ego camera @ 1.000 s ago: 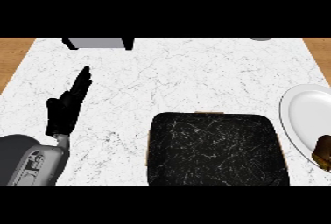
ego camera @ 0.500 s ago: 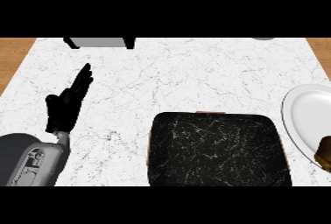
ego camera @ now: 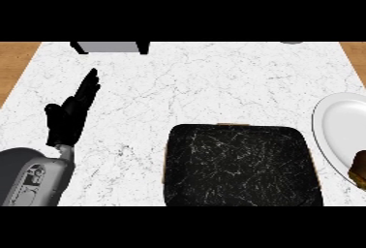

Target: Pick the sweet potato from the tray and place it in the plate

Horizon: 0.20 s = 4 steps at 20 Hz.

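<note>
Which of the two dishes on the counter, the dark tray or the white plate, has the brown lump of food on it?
The white plate at the right edge: the brown sweet potato rests on its lower part. The dark tray holds nothing visible.

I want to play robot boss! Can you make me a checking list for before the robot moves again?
1. Tray has no sweet potato left on it: ok.
2. Sweet potato on the plate: ok; it sits at the plate's lower right, cut off by the picture's edge.
3. Left hand resting open on the left, holding nothing: ok.
4. Right hand let go and out of the way: cannot tell, it does not show.
5. Sweet potato lying steady: cannot tell, only part shows.
</note>
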Tool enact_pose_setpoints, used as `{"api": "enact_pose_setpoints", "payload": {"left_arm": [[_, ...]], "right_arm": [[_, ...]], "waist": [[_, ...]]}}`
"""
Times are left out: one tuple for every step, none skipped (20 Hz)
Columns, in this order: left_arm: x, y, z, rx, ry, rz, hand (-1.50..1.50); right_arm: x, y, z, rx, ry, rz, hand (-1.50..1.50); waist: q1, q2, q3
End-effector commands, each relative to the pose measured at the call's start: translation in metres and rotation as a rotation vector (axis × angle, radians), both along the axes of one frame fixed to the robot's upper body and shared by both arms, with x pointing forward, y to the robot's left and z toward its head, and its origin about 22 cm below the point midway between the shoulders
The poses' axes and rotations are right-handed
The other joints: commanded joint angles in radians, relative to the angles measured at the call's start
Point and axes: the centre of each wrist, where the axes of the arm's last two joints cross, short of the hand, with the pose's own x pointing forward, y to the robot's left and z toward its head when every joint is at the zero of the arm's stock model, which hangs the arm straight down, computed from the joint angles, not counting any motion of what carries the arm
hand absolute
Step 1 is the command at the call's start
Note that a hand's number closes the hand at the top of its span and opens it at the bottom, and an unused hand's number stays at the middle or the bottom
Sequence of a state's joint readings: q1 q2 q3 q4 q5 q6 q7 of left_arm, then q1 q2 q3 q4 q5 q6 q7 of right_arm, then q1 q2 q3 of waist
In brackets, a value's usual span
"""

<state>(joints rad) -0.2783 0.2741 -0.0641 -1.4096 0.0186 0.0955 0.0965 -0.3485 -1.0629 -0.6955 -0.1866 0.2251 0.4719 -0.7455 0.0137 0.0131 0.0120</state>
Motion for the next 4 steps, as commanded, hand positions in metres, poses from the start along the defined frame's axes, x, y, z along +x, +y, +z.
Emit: {"api": "enact_pose_setpoints", "payload": {"left_arm": [[-0.004,-0.008,-0.008,0.004,0.014,-0.006,0.00],[-0.002,0.005,-0.001,0.000,-0.011,0.020,0.00],[-0.004,-0.004,0.000,-0.003,-0.015,0.002,0.00],[-0.003,-0.013,0.000,0.000,-0.001,-0.011,0.00]], "right_arm": [[-0.010,-0.005,0.005,0.059,-0.077,0.090,-1.50],[-0.019,-0.004,-0.007,0.063,-0.069,0.072,-1.50],[-0.018,-0.003,-0.009,0.057,-0.039,0.096,-1.50],[-0.017,-0.004,-0.006,0.063,-0.061,0.084,-1.50]], "waist": [[0.002,0.000,0.002],[0.000,0.000,0.003],[0.006,-0.002,0.004],[0.002,-0.002,0.004]]}}
